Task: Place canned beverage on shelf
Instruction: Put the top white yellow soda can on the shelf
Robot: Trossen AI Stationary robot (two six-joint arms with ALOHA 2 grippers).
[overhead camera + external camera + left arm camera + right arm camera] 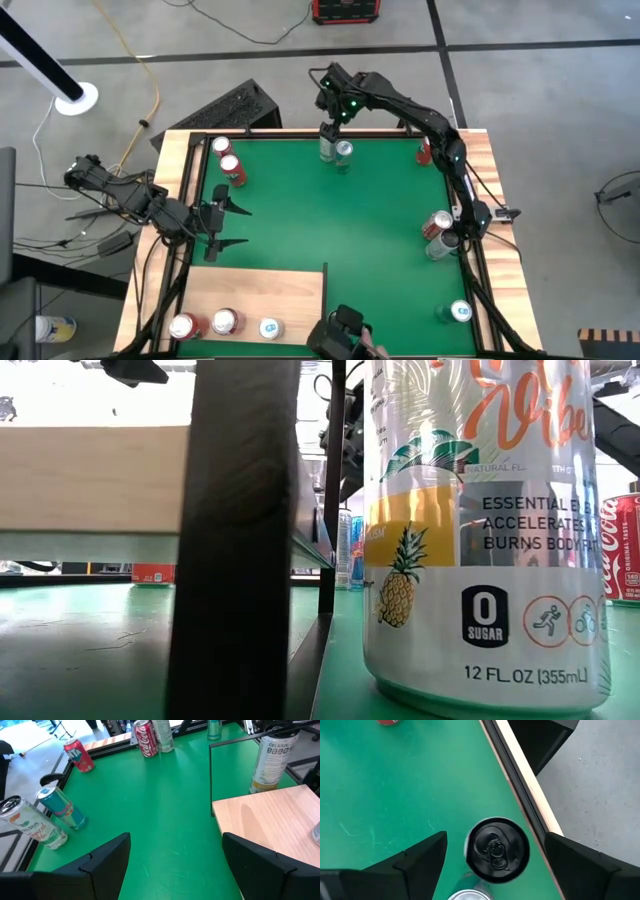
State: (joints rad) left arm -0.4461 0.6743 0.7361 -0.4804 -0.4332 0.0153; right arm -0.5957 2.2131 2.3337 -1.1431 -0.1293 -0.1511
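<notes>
three cans (224,322) stand on the shelf (262,290). right gripper (329,129) hangs over a dark-topped can (496,849) at the mat's (330,215) far edge, fingers spread, nothing gripped. left gripper (222,225) waits near the shelf, fingers spread. more cans left.

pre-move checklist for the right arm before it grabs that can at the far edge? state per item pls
1. Right gripper open: ok, fingers spread wide.
2. Black-topped can between its fingers: ok, centred, upright, not yet gripped.
3. Clearance: not ok, a second can stands right beside it.
4. Shelf has room: ok, three cans along its near edge, bare wood behind them.
5. Left gripper out of the way: ok, open at the mat's left side.
6. Fingers low enough on the can: cannot tell.
</notes>
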